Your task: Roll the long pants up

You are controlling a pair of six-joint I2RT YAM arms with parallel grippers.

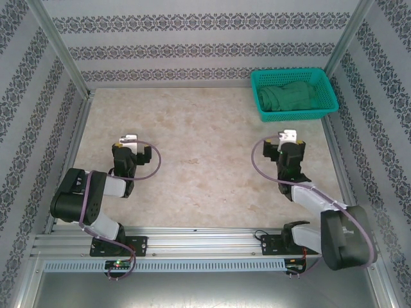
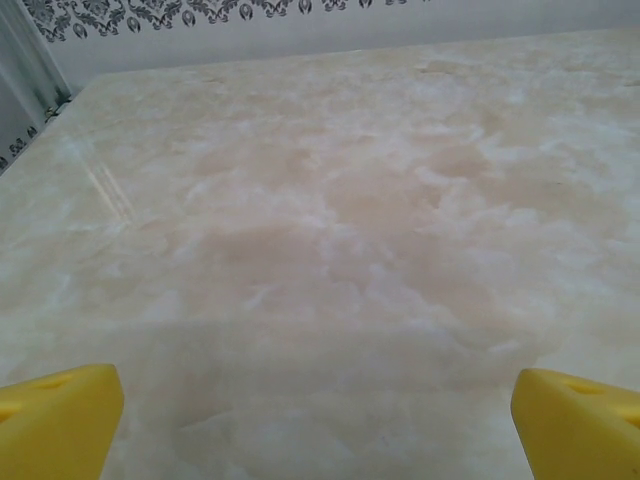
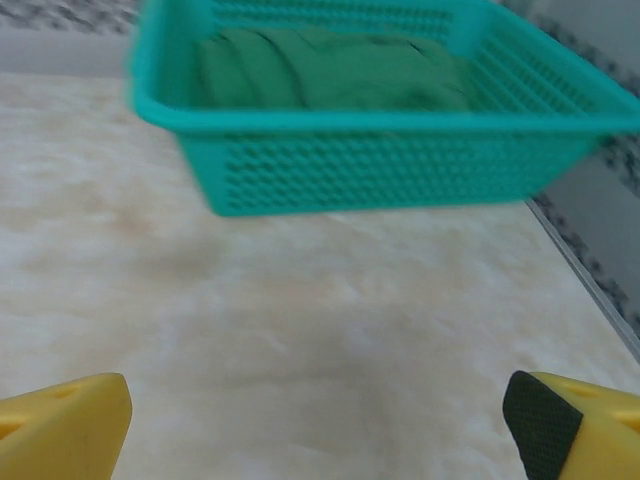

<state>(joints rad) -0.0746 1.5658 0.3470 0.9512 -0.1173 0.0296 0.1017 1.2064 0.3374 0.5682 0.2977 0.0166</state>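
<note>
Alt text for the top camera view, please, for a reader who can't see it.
A teal basket holding bundled dark green pants sits at the far right corner of a beige marbled table. Nearer the camera, the left gripper and right gripper hover apart over bare tabletop, both open and empty.

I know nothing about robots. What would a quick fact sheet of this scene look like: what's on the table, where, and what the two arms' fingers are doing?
Surface: pale marbled table
Container: teal mesh basket, far right corner
Clothing: dark green long pants, bundled inside the basket
Left fingers: spread open, empty, above bare table
Right fingers: spread open, empty, facing the basket
</note>
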